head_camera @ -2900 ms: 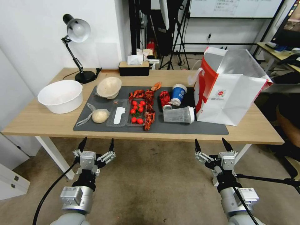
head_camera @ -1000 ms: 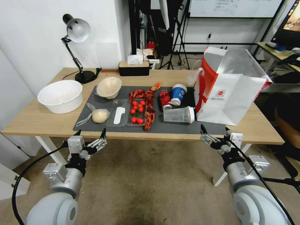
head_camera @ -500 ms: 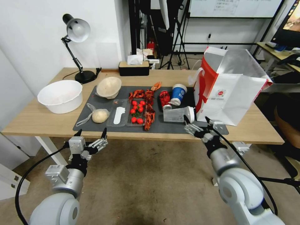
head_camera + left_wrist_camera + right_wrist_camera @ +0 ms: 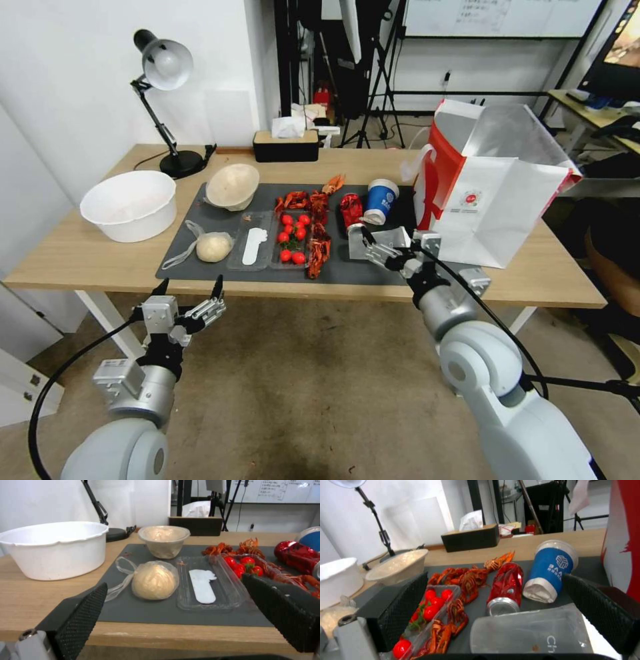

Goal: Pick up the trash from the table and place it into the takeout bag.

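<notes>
On the table a dark mat carries the trash. A clear plastic cup lies on its side, and my open right gripper hovers right at it, fingers on either side. Behind it lie a crushed red can and a blue paper cup. The beige paper bowl and the clear bag with a beige lump sit toward the left. My left gripper waits open in front of the table's front edge. The takeout bag stands open at the right.
A white basin and a desk lamp occupy the table's left end. A black tissue box is at the back. A clear tray of cherry tomatoes and crayfish shells lie mid-mat.
My right arm has swung up and leftward from in front of the table's front edge to the clear cup on the mat. The left gripper has barely shifted, a little higher.
</notes>
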Controlling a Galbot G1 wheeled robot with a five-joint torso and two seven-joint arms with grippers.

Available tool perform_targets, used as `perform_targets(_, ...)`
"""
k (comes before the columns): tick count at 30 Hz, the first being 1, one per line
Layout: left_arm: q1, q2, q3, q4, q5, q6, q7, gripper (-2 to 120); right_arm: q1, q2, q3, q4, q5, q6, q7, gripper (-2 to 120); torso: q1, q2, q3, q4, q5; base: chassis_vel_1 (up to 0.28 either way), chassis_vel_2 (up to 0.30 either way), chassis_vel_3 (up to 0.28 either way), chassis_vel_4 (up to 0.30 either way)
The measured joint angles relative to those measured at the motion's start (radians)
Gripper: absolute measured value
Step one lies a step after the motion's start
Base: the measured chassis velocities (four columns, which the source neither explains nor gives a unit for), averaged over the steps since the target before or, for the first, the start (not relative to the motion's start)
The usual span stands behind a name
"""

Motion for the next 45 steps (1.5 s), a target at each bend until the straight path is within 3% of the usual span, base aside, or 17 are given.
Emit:
perform_targets(17,0.01,-0.007,-0.016,-0.001,0.008,-0.02,0.001,100,0.166,-0.035,-0.096,-0.065,0.018,-0.059,0.039,100,0.0,0.0,0.0,0.0001,0.0002,0.0,0.0,0.0,0.0)
perform_targets(27,-0.001,-0.018,0.016,0.033,0.037,-0.039,0.007,100,0.045,-0.057,0.013,-0.01,-0.056,-0.175,0.103,100,0.0,0.0,0.0,-0.0002,0.0001,0.0,0.0,0.0,0.0)
perform_targets(34,-0.006,-0.019,0.026,0.043,0.042,-0.045,0.009,100,0.06,-0.074,0.017,-0.073,0.004,-0.155,0.085,100,0.0,0.0,0.0,0.0001,0.0002,0.0,0.0,0.0,0.0)
perform_targets(45,-0.007,-0.022,0.02,0.058,0.045,-0.074,0.01,100,0.12,-0.073,-0.03,-0.163,0.037,-0.115,0.079,86,0.0,0.0,0.0,0.0,0.0,0.0,0.0,0.0,0.0)
